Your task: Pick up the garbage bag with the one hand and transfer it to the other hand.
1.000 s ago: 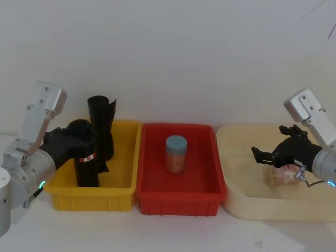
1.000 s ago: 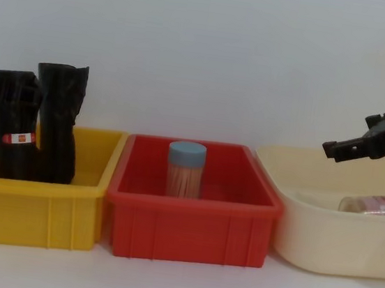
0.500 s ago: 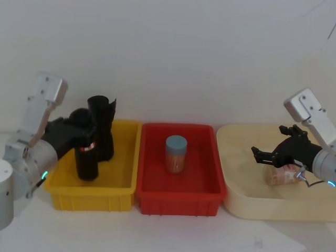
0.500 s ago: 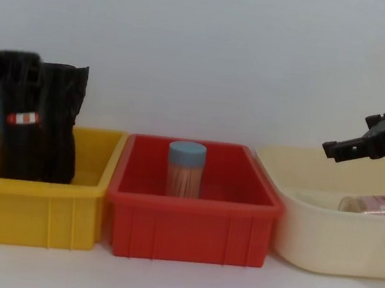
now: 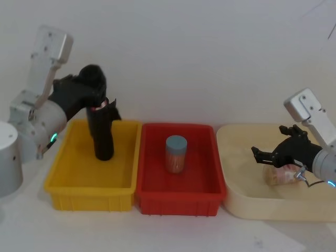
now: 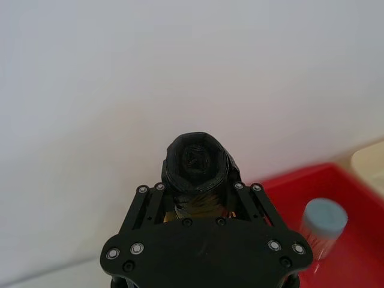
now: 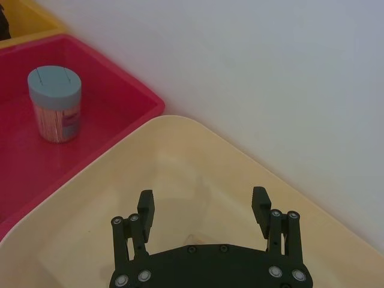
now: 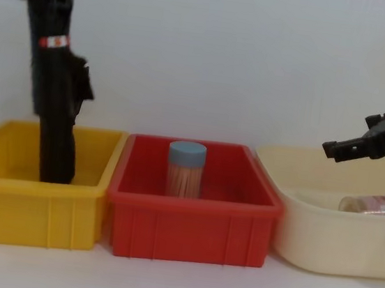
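Chest view puts the garbage bag (image 8: 52,18) upright over the yellow bin (image 8: 3,201), its narrow red-and-white band high on the crinkled black roll. Its lower end merges with the plain black roll (image 8: 58,149) standing in that bin, so where one stops and the other begins is hard to make out; it seems to hang clear of the rim. The left gripper (image 6: 197,201) has its fingers clamped on the bag's upper part, one on each side, and the left wrist view shows the roll's puckered round top.

The right gripper (image 7: 203,207) hovers over the cream tub (image 7: 72,198) with its fingers apart and nothing between them. A clear jar (image 8: 375,205) lies on its side in the tub, partly hidden behind the tub's wall.

Between the two stands the red bin (image 5: 178,202), glossy moulded plastic like the yellow one, holding an upright jar with a blue lid (image 5: 176,154). The three containers sit in a row on a plain white desk (image 5: 157,231), the yellow toward its left side and the tub toward its right, before a bare white wall.
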